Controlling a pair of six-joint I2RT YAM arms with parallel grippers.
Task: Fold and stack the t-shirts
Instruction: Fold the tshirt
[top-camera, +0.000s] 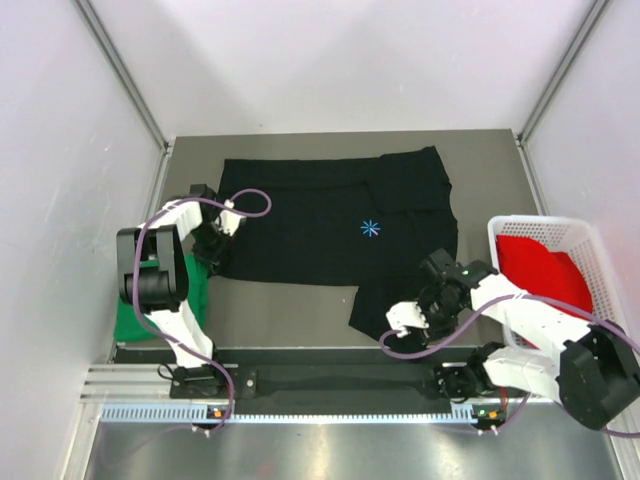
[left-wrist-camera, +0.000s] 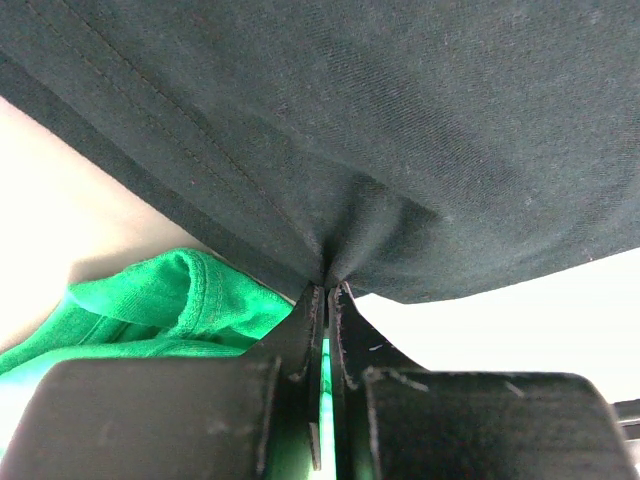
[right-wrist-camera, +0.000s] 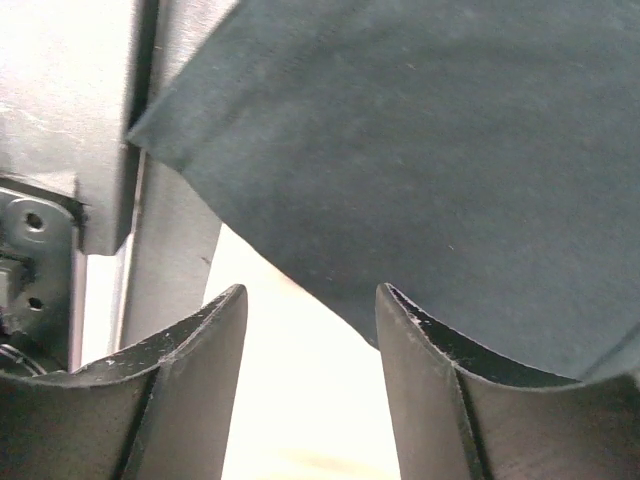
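Near edge: right gripper (right-wrist-camera: 310, 300), fingers parted, holding nothing, poised at a corner of the black t-shirt (top-camera: 320, 220), I judge to seize it. Left edge: left gripper (left-wrist-camera: 327, 285) pinched tight on its hem, just beside the green t-shirt (left-wrist-camera: 150, 310). The black cloth spreads mid-table toward the far edge.

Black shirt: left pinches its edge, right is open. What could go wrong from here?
The left gripper holds only a small pinch of the black shirt; a pull may slip it free. The green shirt lies right beside that pinch and could get dragged. The right gripper is open, so a one-sided lift would likely bunch the cloth.
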